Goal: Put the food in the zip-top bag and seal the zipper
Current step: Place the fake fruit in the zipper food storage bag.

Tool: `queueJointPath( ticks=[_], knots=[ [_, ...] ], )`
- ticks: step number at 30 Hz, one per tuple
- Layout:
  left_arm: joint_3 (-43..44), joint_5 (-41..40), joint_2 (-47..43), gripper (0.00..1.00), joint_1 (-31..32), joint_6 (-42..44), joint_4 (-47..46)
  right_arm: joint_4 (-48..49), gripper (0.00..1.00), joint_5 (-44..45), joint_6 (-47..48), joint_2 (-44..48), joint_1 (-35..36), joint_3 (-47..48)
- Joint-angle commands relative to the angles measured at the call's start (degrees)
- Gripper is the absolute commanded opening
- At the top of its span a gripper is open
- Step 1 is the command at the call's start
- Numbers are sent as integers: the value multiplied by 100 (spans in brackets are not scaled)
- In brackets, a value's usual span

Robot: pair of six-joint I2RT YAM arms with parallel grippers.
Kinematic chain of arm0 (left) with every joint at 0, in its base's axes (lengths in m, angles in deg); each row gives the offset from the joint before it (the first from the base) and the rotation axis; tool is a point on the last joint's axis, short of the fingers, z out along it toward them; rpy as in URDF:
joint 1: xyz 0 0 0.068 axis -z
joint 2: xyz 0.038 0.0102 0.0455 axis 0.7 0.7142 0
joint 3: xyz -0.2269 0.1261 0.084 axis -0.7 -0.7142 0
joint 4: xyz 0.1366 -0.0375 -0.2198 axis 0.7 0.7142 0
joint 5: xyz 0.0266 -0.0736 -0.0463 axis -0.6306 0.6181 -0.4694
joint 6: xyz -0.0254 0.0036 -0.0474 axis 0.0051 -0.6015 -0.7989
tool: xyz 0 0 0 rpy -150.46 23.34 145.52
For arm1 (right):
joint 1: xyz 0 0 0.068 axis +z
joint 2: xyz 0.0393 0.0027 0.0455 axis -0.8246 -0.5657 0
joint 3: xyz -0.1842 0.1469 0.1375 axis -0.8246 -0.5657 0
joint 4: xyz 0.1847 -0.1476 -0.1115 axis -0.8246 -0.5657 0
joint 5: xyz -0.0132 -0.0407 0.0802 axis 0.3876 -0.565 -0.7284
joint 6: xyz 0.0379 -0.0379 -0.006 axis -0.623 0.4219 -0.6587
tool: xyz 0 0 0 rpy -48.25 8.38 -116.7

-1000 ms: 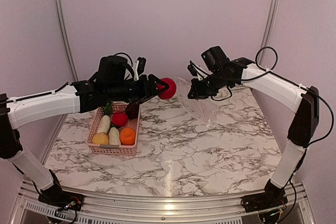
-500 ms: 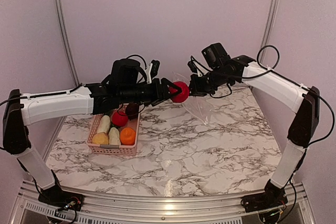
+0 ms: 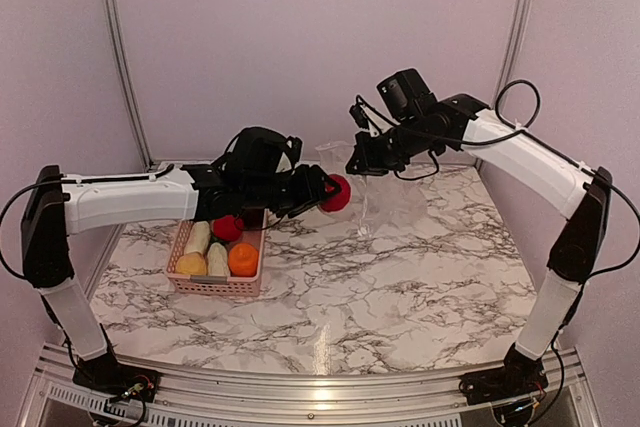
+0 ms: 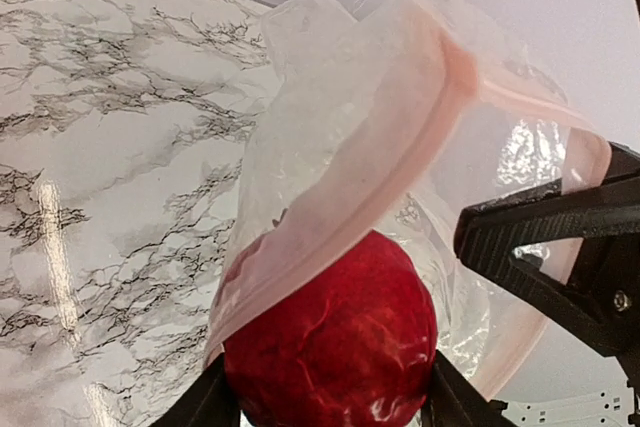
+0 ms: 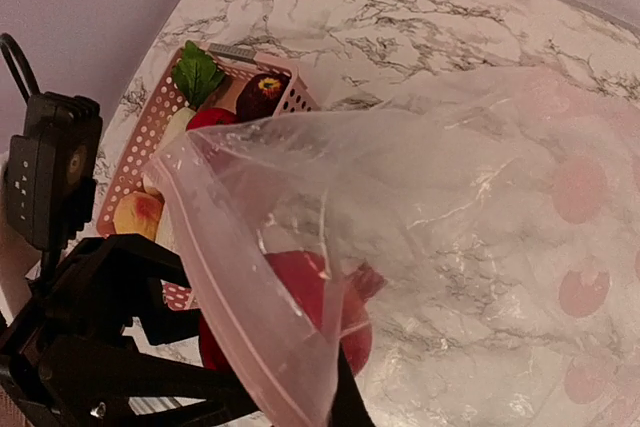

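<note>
My left gripper is shut on a red round piece of food in mid-air, at the open mouth of the zip-top bag. In the left wrist view the red piece sits between my fingers with the bag's zipper draped over its top. My right gripper is shut on the bag's mouth edge and holds the bag up above the table. Through the plastic the right wrist view shows the red piece partly inside the mouth.
The pink basket stands on the marble table at the left, under my left arm. It holds an orange, another red piece, white radishes, a yellow fruit and a dark brown piece.
My left arm has carried the red piece to the right, up to the bag's mouth. My right gripper has lifted the bag and shifted it slightly left to meet it.
</note>
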Motion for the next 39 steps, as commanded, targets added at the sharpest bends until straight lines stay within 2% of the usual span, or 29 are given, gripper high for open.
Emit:
queueJointPath(
  ticks=[1, 5, 7, 9, 13, 14, 19, 26, 31, 34, 39],
  knots=[
    [402, -227, 283, 35, -1, -174, 382, -276, 0, 121, 7, 177, 235, 155],
    [673, -220, 515, 36, -21, -250, 336, -268, 0, 45, -98, 174, 345, 125],
    [716, -50, 625, 42, -62, -356, 144, -207, 0, -41, -192, 204, 343, 124],
    [720, 184, 707, 58, -100, -486, -110, -153, 0, -97, -287, 232, 330, 138],
    [774, 232, 596, 96, -110, -378, -168, -211, 0, 28, -334, 278, 276, 166],
    [744, 185, 497, 99, -114, -304, -194, -225, 0, 68, -331, 303, 250, 146],
    [608, -188, -31, 99, -115, -22, -171, -183, 0, 122, -323, 422, 110, -73],
    [535, 131, -542, 99, -102, 70, -384, -42, 0, 267, -321, 509, -76, -372],
    [185, -43, -867, 99, -102, 116, -215, 45, 0, 327, -276, 468, -90, -375],
    [272, -499, -797, 87, -104, 115, 762, 114, 0, 292, -253, 428, -92, -400],
    [386, -529, -478, 72, -89, 63, 979, 135, 0, 209, -184, 345, -70, -380]
  ],
)
